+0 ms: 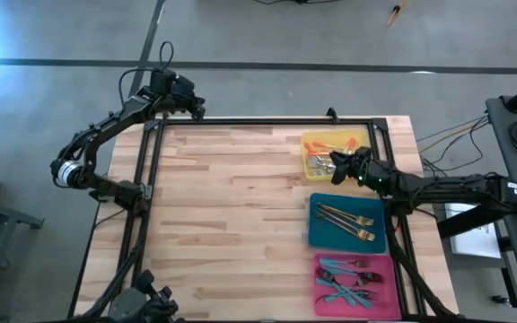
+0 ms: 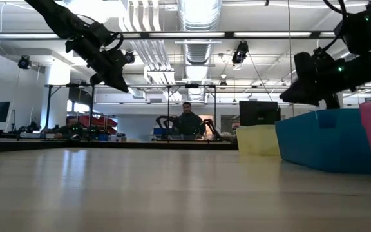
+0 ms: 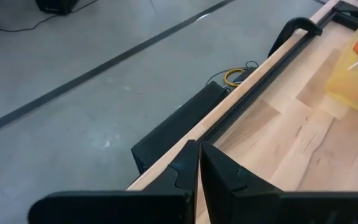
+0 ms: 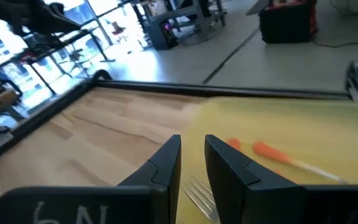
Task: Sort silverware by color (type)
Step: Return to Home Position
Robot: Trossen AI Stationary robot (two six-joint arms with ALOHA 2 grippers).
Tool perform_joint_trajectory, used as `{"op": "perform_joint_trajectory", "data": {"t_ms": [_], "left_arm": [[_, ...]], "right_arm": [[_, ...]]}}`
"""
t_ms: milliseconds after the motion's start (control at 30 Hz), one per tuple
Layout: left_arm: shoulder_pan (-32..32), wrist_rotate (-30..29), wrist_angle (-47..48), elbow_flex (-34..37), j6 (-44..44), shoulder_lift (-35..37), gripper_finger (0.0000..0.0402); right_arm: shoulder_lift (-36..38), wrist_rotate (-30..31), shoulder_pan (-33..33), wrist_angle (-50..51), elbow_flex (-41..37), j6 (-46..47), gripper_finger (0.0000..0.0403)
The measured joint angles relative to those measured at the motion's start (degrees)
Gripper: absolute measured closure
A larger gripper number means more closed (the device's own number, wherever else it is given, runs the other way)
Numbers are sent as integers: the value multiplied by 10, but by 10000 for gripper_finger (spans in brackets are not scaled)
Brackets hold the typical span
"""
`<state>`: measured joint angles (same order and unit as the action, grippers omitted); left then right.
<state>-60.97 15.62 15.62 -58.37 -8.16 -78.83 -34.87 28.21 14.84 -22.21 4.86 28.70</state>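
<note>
Two fingers of the right gripper (image 4: 192, 144) a narrow gap apart, gripping nothing, raised over the yellow tray (image 1: 311, 172) at its end nearest the teal tray (image 1: 323, 235). Beneath them, orange-handled forks (image 1: 328, 144) lying crossed in the yellow tray, too tangled for a sure count; two orange handles plain in the right wrist view. Right arm stretched nearly straight, reaching in from the table edge beside the yellow tray. Three trays in one row: yellow, then teal with about three gold forks (image 1: 344, 218), then a pink tray (image 1: 323, 305) with a heap of blue-handled forks (image 1: 348, 278). Left gripper (image 3: 199, 149) pressed together, empty, well apart from the yellow tray, above the wooden table's (image 1: 232, 224) other corner on the same edge, arm folded at the elbow.
</note>
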Motion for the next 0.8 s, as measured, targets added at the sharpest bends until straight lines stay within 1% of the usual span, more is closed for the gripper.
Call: {"op": "perform_joint_trajectory", "data": {"t_ms": [33, 100, 167, 267, 333, 467, 633, 800], "left_arm": [[0, 0, 0, 0, -4, 0, 401], [0, 0, 0, 0, -6, 0, 401], [0, 0, 0, 0, -6, 0, 401], [0, 0, -2, 0, -6, 0, 401], [0, 0, -2, -1, -8, 0, 401], [0, 0, -2, -1, -8, 0, 402], [0, 0, -3, -1, -8, 0, 401], [0, 0, -22, -1, -8, 0, 401]], "right_arm": [[0, 7, -3, -6, -9, 4, 339], [0, 3, -4, -57, -34, 9, 339], [-2, -19, -3, -111, -41, 3, 339], [0, -74, -4, -139, -41, -47, 339], [0, -85, -3, -134, -41, -56, 339], [-1, -77, -2, -115, -41, -47, 339], [-1, -76, -2, -72, -41, -68, 339], [-1, -76, -2, -60, -42, -67, 339]]}}
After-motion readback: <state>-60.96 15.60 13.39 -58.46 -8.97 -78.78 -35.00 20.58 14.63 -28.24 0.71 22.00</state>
